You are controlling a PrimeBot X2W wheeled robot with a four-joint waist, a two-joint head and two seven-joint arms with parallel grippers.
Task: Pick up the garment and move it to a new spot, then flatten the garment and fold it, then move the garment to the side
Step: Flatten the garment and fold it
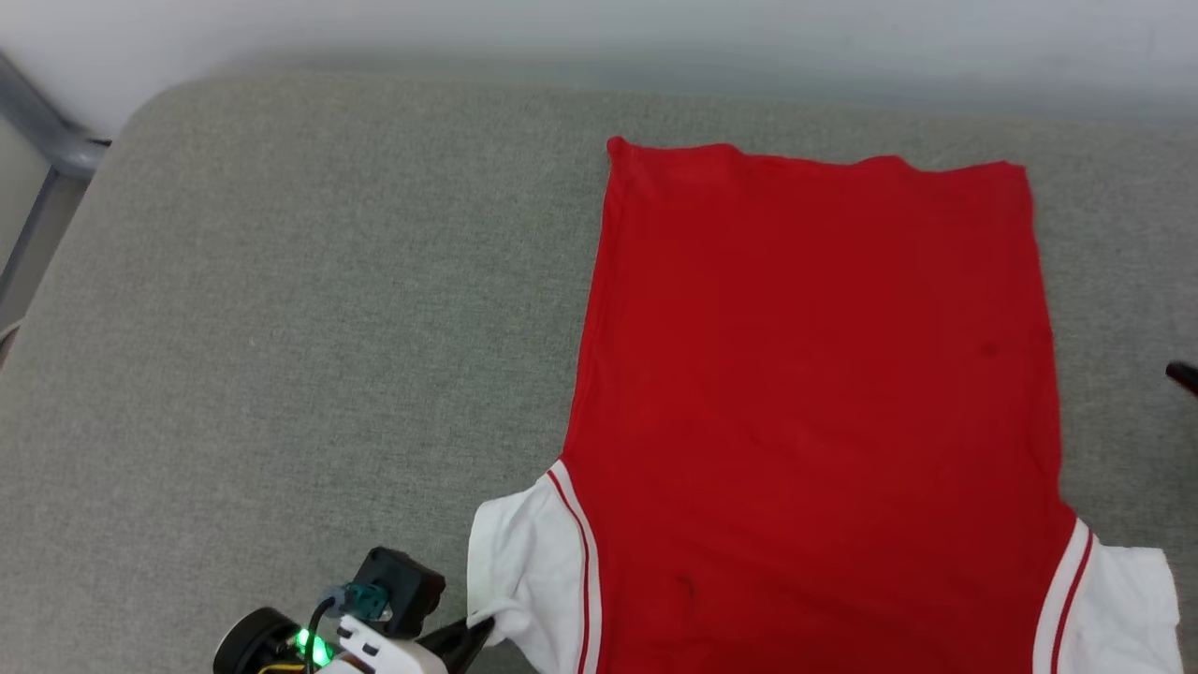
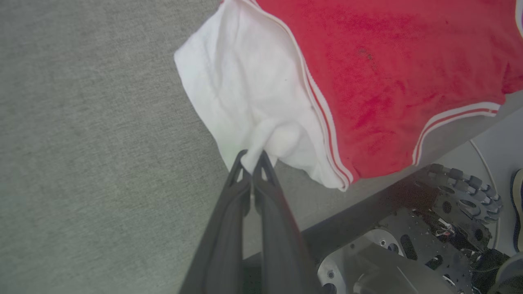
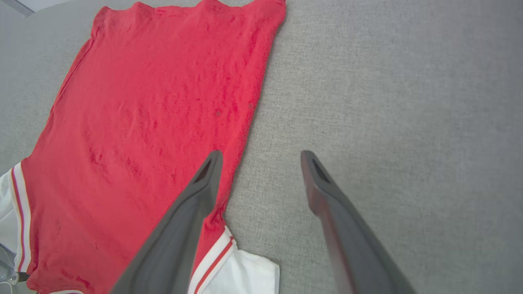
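Grey padded surface (image 1: 281, 328); garment (image 1: 814, 374) flat, right of frame.
Left gripper (image 2: 251, 161) clamped on white sleeve (image 2: 245, 94); right gripper (image 3: 261, 157) jaws apart, empty; best pull sleeve outward, low.

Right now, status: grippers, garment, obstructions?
Left gripper shut on white sleeve. Right gripper open, empty. Garment spread flat, plain red side up. No obstruction seen.

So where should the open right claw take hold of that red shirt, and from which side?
Probably the white right sleeve of the shirt, approached from the outer right side by the right gripper. It sticks out flat past the red body as a loose flap, mirroring the left sleeve pinched by the left gripper.
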